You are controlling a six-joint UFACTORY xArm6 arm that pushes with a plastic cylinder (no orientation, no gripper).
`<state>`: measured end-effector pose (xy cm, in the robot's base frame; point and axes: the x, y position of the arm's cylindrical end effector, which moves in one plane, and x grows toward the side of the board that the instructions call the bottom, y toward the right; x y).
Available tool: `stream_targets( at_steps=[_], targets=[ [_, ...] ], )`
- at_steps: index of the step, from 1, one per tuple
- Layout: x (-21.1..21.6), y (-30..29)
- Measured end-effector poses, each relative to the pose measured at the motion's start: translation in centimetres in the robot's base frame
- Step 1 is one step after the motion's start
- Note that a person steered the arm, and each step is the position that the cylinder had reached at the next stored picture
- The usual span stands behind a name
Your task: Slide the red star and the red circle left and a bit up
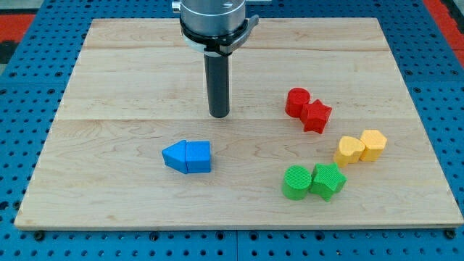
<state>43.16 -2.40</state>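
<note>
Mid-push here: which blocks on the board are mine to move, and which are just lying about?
Job: red circle; red star; my tip, to their left, apart.

Lying about: blue pair; yellow pair; green circle; green star.

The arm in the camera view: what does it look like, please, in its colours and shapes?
Only my lower end shows. A wide round silver-grey housing enters from the view's top, with a black ring and small black side brackets under it. Below hangs a straight dark cylindrical rod, ending in my tip. No cables or markings are visible.
</note>
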Motion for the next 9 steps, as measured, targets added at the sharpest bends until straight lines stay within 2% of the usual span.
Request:
stream_targets(
  at_steps=[5, 6, 7, 8, 9],
  targets=[
    [0.0, 0.0],
    [1.1, 1.5],
    [5.6, 3.2],
    [6.4, 7.6],
    [5.2, 14.9]
  ],
)
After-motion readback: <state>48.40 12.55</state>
